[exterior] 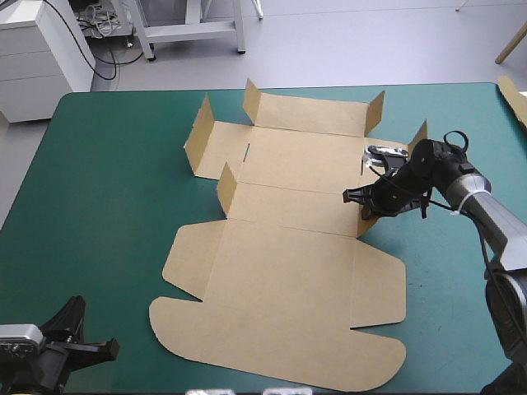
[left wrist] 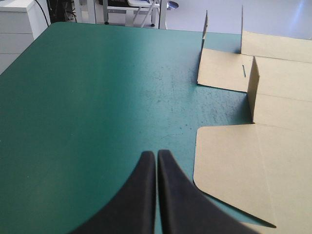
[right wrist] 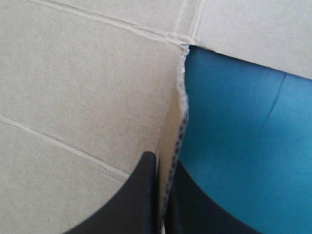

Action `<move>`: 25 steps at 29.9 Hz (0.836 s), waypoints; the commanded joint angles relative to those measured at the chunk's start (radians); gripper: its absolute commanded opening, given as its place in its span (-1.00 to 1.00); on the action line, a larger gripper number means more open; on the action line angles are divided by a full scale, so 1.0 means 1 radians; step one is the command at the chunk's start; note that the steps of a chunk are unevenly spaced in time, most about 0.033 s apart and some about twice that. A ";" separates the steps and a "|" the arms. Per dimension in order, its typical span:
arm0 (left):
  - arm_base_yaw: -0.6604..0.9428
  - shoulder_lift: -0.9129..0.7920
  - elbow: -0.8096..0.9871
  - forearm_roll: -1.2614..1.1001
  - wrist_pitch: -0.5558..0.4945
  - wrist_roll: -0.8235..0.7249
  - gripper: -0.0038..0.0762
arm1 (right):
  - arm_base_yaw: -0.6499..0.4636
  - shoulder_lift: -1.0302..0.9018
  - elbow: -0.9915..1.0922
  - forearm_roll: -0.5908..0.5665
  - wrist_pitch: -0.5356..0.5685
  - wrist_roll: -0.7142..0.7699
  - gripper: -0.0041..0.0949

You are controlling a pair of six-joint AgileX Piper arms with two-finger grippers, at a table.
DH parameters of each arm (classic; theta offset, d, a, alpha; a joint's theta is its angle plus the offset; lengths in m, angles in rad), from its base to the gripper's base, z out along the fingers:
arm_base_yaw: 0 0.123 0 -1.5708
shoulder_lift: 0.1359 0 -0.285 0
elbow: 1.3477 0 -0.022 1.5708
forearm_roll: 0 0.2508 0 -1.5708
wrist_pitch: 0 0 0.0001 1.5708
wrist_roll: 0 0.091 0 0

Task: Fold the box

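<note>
Teal-green surface (exterior: pixel 99 206) fills the high view; box (exterior: pixel 288 280) lies opened out at its centre, long axis running 12 to 6 o'clock. Broad panel with rounded corners lies flat toward 6 o'clock; the panels toward 12 o'clock carry short flaps standing upright, two on the 9 o'clock side and more at the far corners.

Right fingers (exterior: pixel 366 197) sit at the box's 3 o'clock edge, level with the middle panel; in the right wrist view the right fingers (right wrist: pixel 146 185) are clenched on a raised flap of the box (right wrist: pixel 73 97), its cut edge standing between them, brown board to one side and bare cover to the other.

Left fingers (exterior: pixel 78 346) rest at the surface's 8 o'clock corner, well apart from the box; in the left wrist view the left fingers (left wrist: pixel 144 180) meet in one point, grasping nothing, with the box (left wrist: pixel 258 165) ahead toward 2 o'clock.

Strip of more board (exterior: pixel 515 99) shows at the surface's 2 o'clock edge.
</note>
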 commanded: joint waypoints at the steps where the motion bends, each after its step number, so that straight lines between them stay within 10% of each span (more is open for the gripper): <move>1: -0.004 -0.011 -0.023 -0.014 -0.078 -0.003 -0.92 | 0.035 -0.038 -0.095 0.014 -0.013 -0.087 -0.93; 12: -0.004 -0.011 -0.023 -0.014 -0.078 -0.003 -0.92 | 0.219 0.129 -0.408 -0.141 0.075 -0.242 -0.93; 25: -0.004 -0.011 -0.023 -0.014 -0.078 -0.003 -0.92 | 0.334 0.291 -0.715 -0.261 0.159 -0.834 -0.96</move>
